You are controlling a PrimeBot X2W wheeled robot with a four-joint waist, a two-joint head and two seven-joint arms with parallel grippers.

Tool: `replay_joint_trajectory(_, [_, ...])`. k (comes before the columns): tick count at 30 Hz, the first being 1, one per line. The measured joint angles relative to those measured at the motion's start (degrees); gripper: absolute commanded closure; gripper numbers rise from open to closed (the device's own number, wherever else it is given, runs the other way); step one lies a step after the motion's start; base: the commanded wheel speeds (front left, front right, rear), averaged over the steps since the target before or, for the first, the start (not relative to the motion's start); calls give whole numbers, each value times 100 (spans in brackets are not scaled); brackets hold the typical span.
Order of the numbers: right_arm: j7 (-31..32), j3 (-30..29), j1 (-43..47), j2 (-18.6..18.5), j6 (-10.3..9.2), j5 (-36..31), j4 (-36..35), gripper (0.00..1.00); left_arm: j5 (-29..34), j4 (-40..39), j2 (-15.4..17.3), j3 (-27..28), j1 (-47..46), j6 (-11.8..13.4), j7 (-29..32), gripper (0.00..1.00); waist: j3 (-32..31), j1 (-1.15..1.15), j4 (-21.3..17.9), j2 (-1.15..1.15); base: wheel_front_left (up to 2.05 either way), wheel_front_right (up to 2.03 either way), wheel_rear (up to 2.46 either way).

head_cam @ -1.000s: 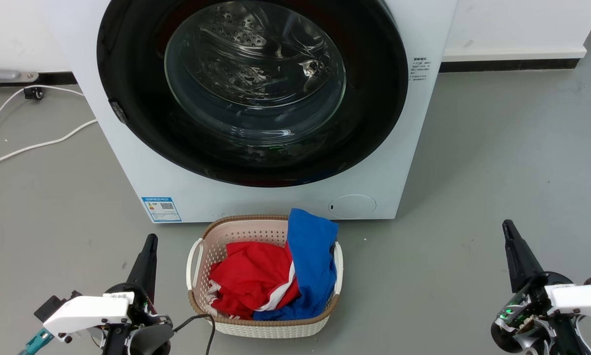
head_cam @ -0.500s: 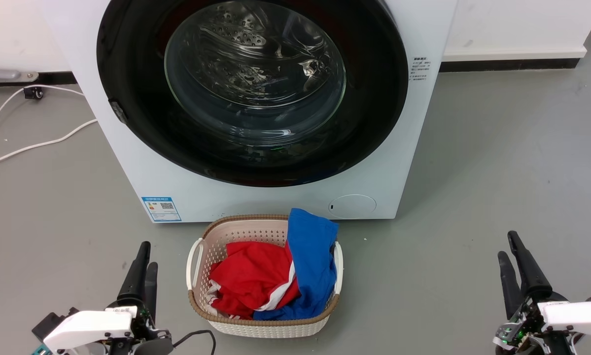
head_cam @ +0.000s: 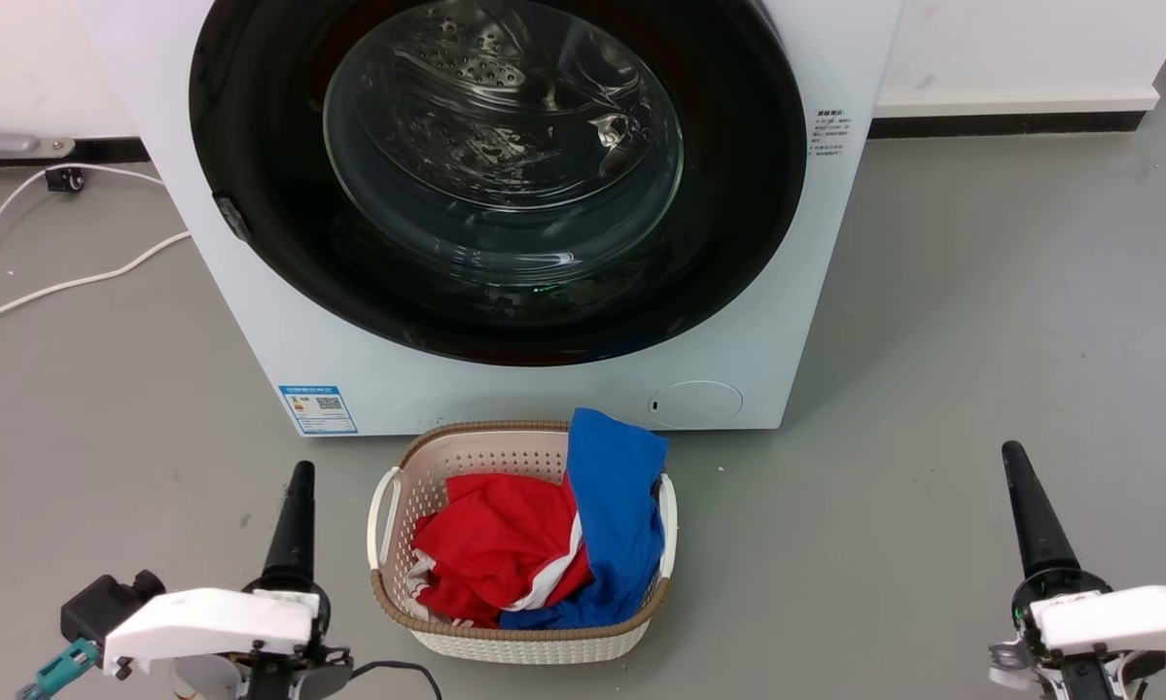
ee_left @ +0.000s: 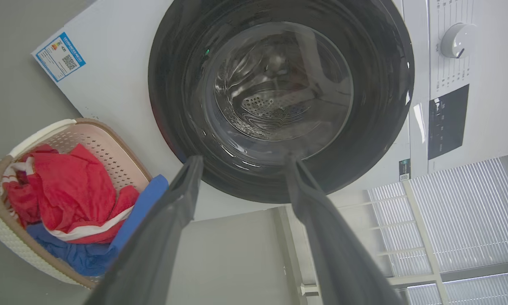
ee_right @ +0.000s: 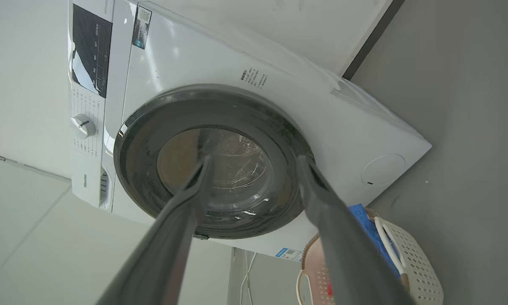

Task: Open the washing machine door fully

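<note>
Washing machine door [head_cam: 500, 180] is seen shut, untouched; left claw [ee_left: 243, 160] and right claw [ee_right: 254, 159], fingers apart, have been turned slightly.

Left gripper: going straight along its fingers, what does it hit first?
Probably the washing machine door: in the left wrist view the left gripper has its open fingers framing the door's glass, with nothing between. Depth is unclear.

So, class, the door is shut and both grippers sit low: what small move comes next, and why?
Probably raise the left gripper toward the small tab on the left rim of the washing machine door: it is open, empty and nearest.
</note>
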Motion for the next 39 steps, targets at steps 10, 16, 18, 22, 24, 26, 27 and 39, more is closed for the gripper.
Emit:
replay_joint_trajectory(10, [-210,136,162,1,0,-1504,-199,0,1440,-87,30,-360,75,356,-224,0,12,0,0,0,0,0,0])
replay_joint_trajectory(16, [-341,179,219,2,0,-2136,-250,0,2003,-132,114,-578,98,528,-350,0,16,0,2,0,0,0,0])
replay_joint_trajectory(18, [-379,185,250,2,0,-2307,-278,0,2163,-148,136,-645,99,572,-391,0,16,0,2,0,0,0,0])
replay_joint_trajectory(22, [-459,186,287,2,0,-2602,-374,0,2464,-196,200,-768,108,670,-456,0,16,0,3,0,0,0,0])
replay_joint_trajectory(24, [-498,188,297,2,0,-2763,-419,0,2616,-230,220,-827,128,713,-503,0,15,0,4,0,0,0,0])
replay_joint_trajectory(26, [-525,194,313,2,0,-2906,-463,0,2747,-266,235,-886,132,759,-547,0,13,0,5,0,0,0,0])
replay_joint_trajectory(27, [-555,200,328,2,0,-2982,-486,0,2825,-283,245,-916,135,766,-554,0,12,0,5,0,0,0,0])
replay_joint_trajectory(39, [-757,235,460,2,0,-3818,-670,0,3651,-449,369,-1206,169,982,-757,0,5,1,26,0,0,0,0])
